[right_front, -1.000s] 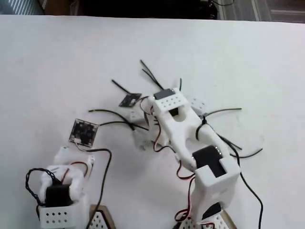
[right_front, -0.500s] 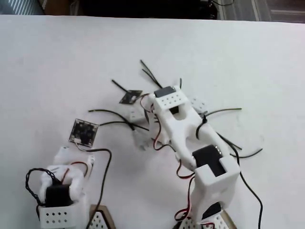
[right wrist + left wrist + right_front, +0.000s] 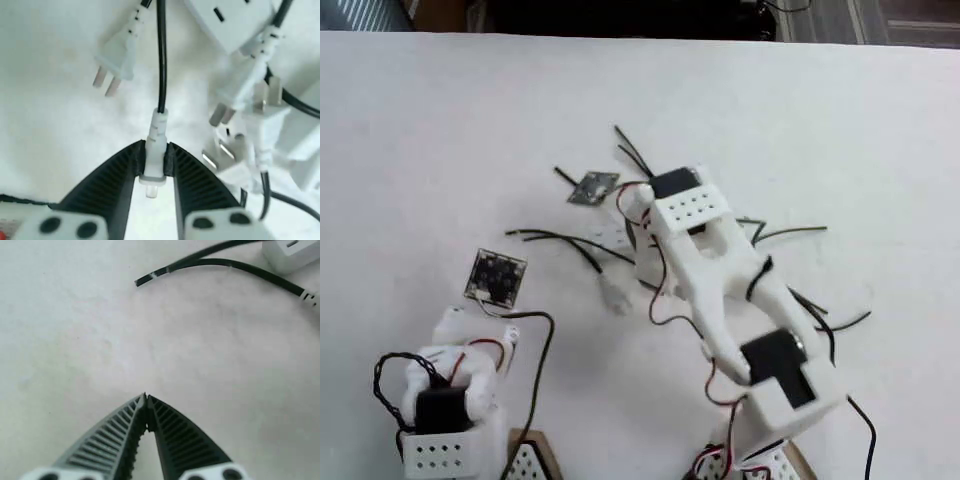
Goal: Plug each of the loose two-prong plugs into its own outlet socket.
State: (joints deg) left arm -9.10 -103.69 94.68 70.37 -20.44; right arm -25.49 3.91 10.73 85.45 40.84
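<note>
On the white table [image 3: 800, 110], near its centre, a two-prong plug [image 3: 158, 125] sits clamped in the right gripper [image 3: 154, 150]. A second plug [image 3: 118, 54] and an outlet socket [image 3: 227, 22] lie near. At seven o'clock the left gripper [image 3: 146, 401] has its jaws closed on nothing.

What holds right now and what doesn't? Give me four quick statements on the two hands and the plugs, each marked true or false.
1. The right hand is shut on a white plug. True.
2. The left hand holds a plug. False: it is shut on nothing, over the bare table.
3. A loose two-prong plug lies on the table with both prongs bare, in no socket. True.
4. The cable of the gripped plug is red. False: it is black.
</note>
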